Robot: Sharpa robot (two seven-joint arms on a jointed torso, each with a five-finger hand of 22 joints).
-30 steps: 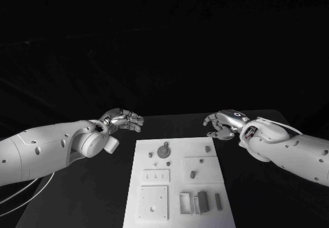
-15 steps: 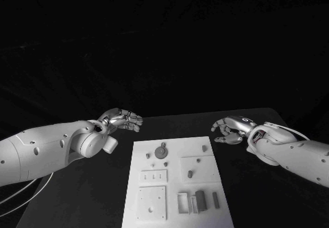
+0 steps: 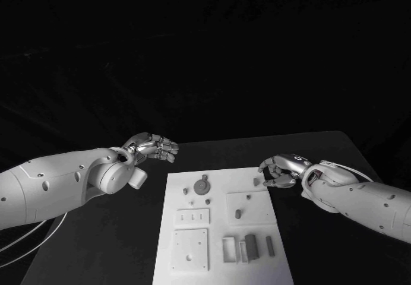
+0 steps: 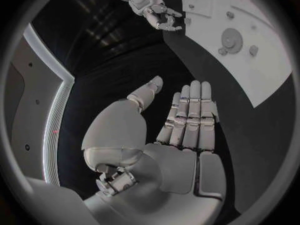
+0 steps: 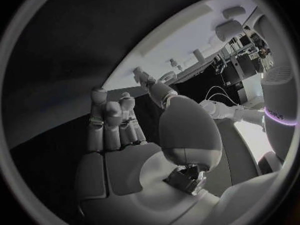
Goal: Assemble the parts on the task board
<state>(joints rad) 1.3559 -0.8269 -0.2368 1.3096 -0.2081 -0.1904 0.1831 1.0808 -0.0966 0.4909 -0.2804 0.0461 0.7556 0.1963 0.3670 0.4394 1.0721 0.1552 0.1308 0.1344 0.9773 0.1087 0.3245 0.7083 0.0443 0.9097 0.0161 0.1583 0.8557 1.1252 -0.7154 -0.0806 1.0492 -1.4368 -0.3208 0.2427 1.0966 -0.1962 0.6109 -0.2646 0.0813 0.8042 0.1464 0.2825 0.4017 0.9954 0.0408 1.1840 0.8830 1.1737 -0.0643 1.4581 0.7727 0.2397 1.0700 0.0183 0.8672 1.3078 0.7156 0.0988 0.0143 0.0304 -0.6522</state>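
Task board: the white task board [image 3: 221, 224] lies in the lower middle of the head view, long side running up and down the frame, on the black table [image 3: 317, 148]
Parts on the board: a round grey disc [image 3: 202, 187] sits near the board's upper left; a small peg [image 3: 258, 180] stands near its upper right edge; an oval piece [image 3: 237, 214] rests on a raised square right of centre; dark cylinders lie in the lower right, beside a pale open frame
Plates: a small plate with three slots [image 3: 193, 217] lies left of centre, and a larger square plate [image 3: 190, 250] below it at lower left
Right hand: the right hand [image 3: 281, 171] is at the middle right of the frame, just beside the board's upper right edge and near the peg; its fingers are curled inward, with nothing visible between them, though whether a fingertip touches the board I cannot tell
Left hand: the left hand [image 3: 154, 148] hovers left of centre, above the table and apart from the board's upper left corner; in the left wrist view its fingers [image 4: 190, 117] lie straight and side by side, thumb out, holding nothing
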